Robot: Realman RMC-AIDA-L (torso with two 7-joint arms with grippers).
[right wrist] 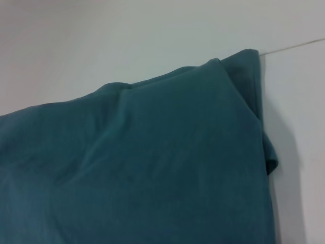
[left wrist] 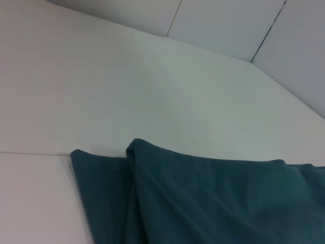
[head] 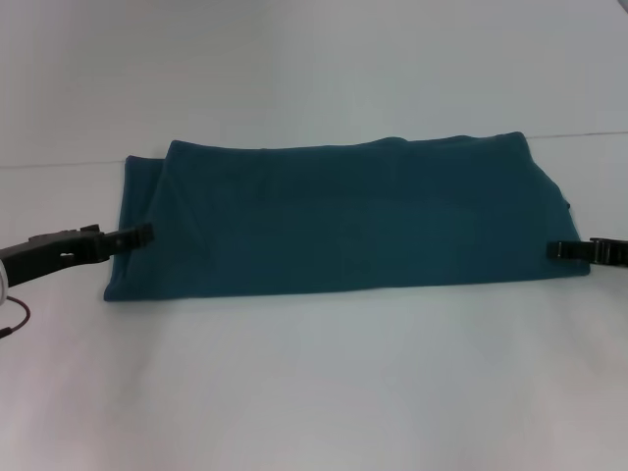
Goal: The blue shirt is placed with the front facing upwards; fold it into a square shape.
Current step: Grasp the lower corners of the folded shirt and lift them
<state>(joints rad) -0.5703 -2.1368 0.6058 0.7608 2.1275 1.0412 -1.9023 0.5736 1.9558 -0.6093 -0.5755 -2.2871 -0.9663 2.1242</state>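
Note:
The blue shirt (head: 343,216) lies folded into a wide band across the white table, plain teal cloth facing up with no lettering showing. My left gripper (head: 145,234) reaches in from the left and sits at the shirt's left edge, over the cloth. At the shirt's right edge, my right gripper (head: 554,249) comes in from the right. The left wrist view shows the shirt (left wrist: 203,203) with a doubled-over corner fold. In the right wrist view the shirt (right wrist: 142,173) fills most of the picture, with a small flap hanging at its side.
The white table (head: 314,383) stretches in front of the shirt and behind it up to a pale back wall (head: 294,59). A thin seam line (head: 59,165) runs across the table behind the shirt.

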